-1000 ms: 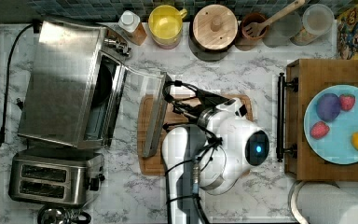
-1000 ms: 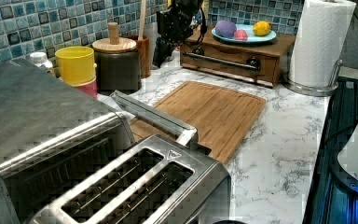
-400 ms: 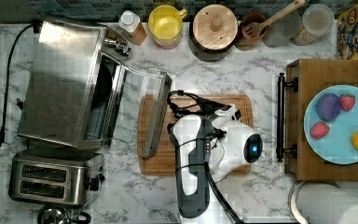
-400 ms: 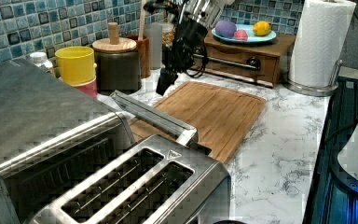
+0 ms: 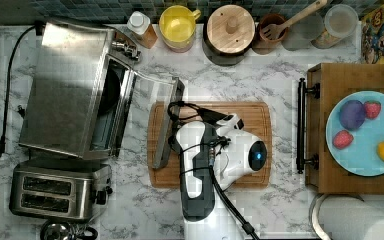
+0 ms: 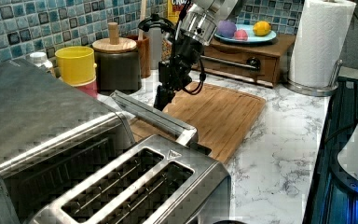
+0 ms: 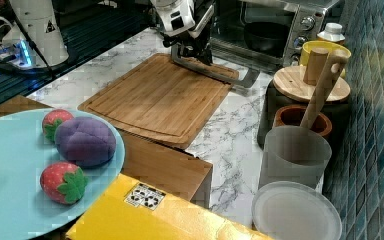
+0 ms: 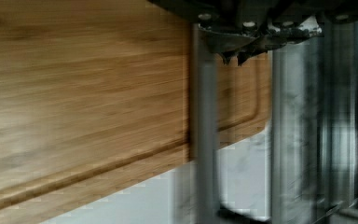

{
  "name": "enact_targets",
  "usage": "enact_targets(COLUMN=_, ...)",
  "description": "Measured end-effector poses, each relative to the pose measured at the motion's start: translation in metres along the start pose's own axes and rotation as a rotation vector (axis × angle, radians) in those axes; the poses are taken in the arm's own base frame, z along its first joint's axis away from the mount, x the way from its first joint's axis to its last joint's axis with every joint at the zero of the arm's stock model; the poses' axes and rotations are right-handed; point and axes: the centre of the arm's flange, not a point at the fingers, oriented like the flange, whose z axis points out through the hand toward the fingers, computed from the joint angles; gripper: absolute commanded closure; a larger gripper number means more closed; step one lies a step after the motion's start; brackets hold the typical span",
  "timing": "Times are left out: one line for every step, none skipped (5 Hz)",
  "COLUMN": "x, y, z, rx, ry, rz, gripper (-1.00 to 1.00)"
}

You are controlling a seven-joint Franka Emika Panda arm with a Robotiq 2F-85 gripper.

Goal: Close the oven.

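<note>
Right at the oven door's bar handle (image 6: 154, 113), the gripper (image 6: 164, 95) hangs over the cutting board (image 5: 247, 120), though honestly I can't tell if its fingers are apart or together. That glass door (image 5: 152, 107) is folded down flat, with its handle lying over the edge of the board nearest the oven (image 5: 67, 85), which sits just behind the door with its cavity wide open, and the two-slot toaster (image 5: 55, 190) is right beside the oven
</note>
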Motion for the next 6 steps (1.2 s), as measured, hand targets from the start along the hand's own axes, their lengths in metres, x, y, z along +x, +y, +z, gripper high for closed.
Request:
enact_targets(x=0.003, y=-0.004, z=0.003, rx=-0.012, ry=-0.019, rz=-0.056, gripper=1.00)
enact_targets(x=0.006, y=0.000, z=0.009, rx=-0.026, ry=-0.038, rz=-0.071, gripper=1.00)
enact_targets(x=0.007, y=0.010, z=0.022, rx=-0.017, ry=-0.062, rz=-0.044, gripper=1.00)
enact_targets(x=0.011, y=0.015, z=0.025, rx=0.028, ry=-0.039, rz=0.027, gripper=1.00)
enact_targets(x=0.011, y=0.015, z=0.022, rx=0.036, ry=-0.027, rz=0.044, gripper=1.00)
enact_targets(x=0.012, y=0.009, z=0.020, rx=0.044, ry=-0.035, rz=0.023, gripper=1.00)
